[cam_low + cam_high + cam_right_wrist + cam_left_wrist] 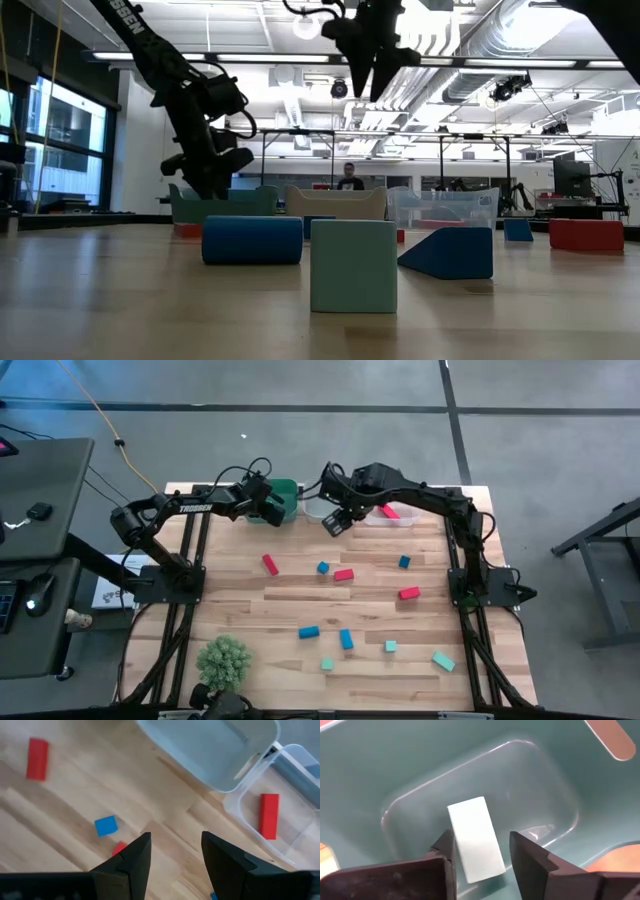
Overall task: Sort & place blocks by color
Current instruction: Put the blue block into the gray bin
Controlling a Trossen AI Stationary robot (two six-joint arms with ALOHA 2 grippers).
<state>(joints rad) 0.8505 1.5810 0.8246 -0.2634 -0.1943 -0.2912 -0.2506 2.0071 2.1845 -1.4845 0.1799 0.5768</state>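
L arm (268,506) reaches into teal bin (395,765), jaws slightly open; R arm (337,523) raised, jaws wide.

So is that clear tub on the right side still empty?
No: in the right wrist view, a red block lies inside the clear tub, beyond the open right claw.

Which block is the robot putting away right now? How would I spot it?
Look at the far edge of the wooden table, where the teal bin sits under the left gripper. Inside lies one pale teal bar, between the open fingers. It is the only block in that bin; the other teal blocks lie out on the table.
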